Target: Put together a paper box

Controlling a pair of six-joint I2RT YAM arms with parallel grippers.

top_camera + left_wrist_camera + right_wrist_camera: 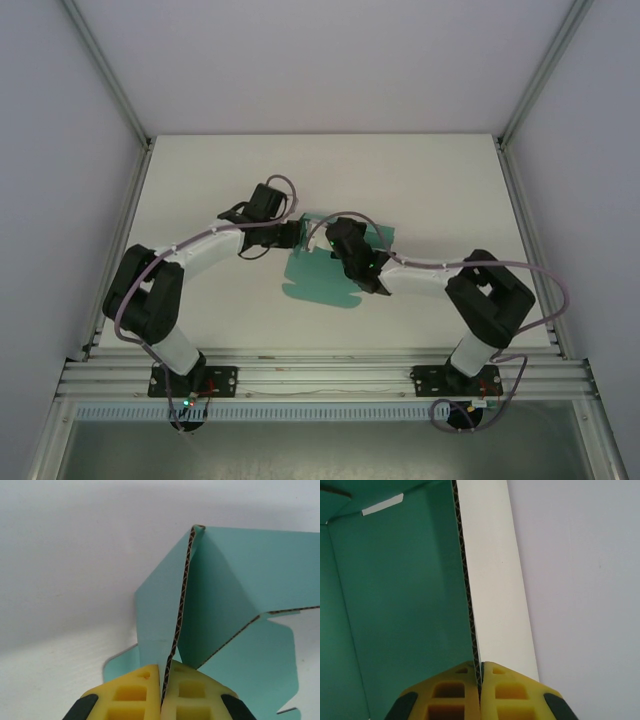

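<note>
Mid-frame, we see the left gripper (162,674) and right gripper (480,669) each pinching a paper box (316,281) panel edge.

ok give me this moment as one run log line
paper box: partly folded, panels raised | left pincer: shut on a panel edge | right pincer: shut on a panel edge

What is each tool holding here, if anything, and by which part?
Both grip the teal-green corrugated card box sheet: the left tool pinches the cut edge of a raised flap, the right tool the cut edge of an upright wall panel.
</note>
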